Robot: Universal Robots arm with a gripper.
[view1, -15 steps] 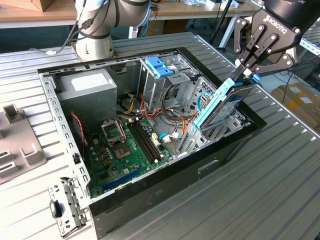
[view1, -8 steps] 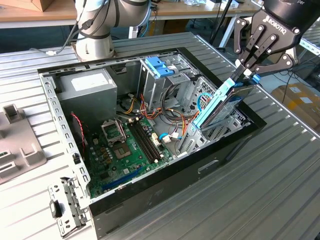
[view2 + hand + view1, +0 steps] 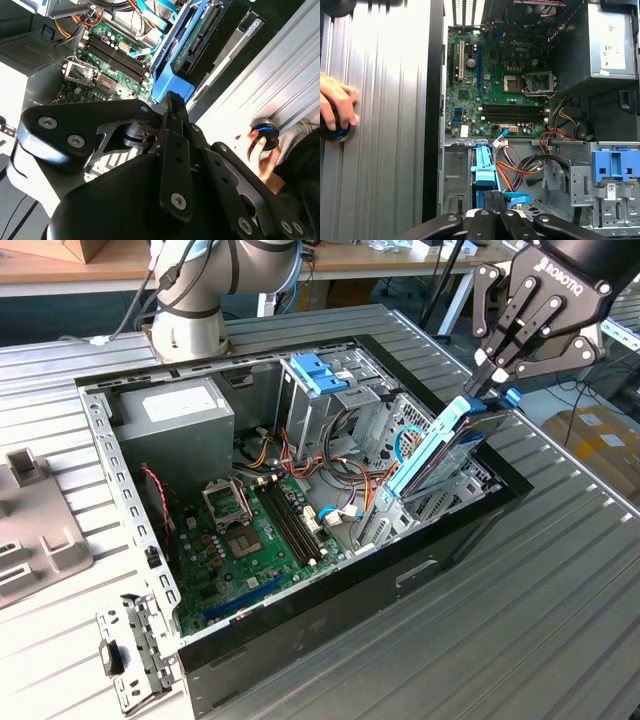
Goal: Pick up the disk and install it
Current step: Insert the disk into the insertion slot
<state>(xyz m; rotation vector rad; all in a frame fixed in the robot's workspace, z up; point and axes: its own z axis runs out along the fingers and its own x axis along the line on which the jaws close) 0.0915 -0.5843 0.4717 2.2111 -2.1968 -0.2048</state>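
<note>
The disk leans steeply. Its lower end is down in the bay at the case's corner, on the exterior view's right, and its upper end stands above the rim. At that tilt a blue rail could catch on the bay's edge and jam rather than slide home. The tool grips one end only, so any snag may twist the disk in the grip or work it loose. Loose cables lie just beside the bay and could be pinched under the disk.

The tool is clenched on the disk's upper end, fingers drawn in close on either side of it, touching nothing else. In the first wrist view, a person's hand rests on a round button on the bench.
</note>
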